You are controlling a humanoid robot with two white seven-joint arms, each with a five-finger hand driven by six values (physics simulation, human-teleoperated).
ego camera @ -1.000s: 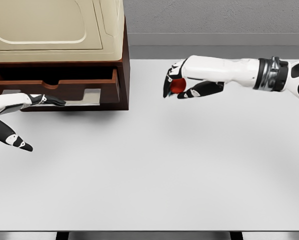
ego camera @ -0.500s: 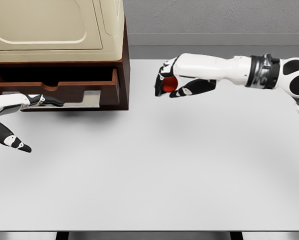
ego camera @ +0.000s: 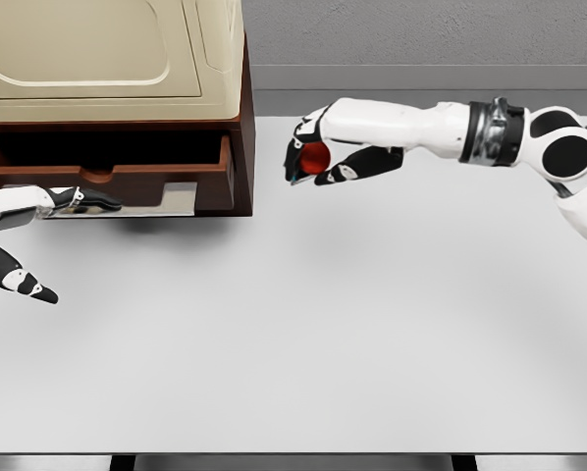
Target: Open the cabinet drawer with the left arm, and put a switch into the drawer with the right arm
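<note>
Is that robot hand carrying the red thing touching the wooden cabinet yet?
Apart. In the head view, a clear strip of white table shows between the right robot hand, curled around the red switch, and the cabinet.

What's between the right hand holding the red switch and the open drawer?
In the head view, only bare white table and the cabinet's side wall separate the right hand from the open drawer.

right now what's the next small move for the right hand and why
Probably carry on leftward toward the open drawer. The right hand is shut on the red switch and sits in the air just right of the cabinet, not yet over the drawer's opening. The left hand is open near the drawer front, out of the way.
</note>
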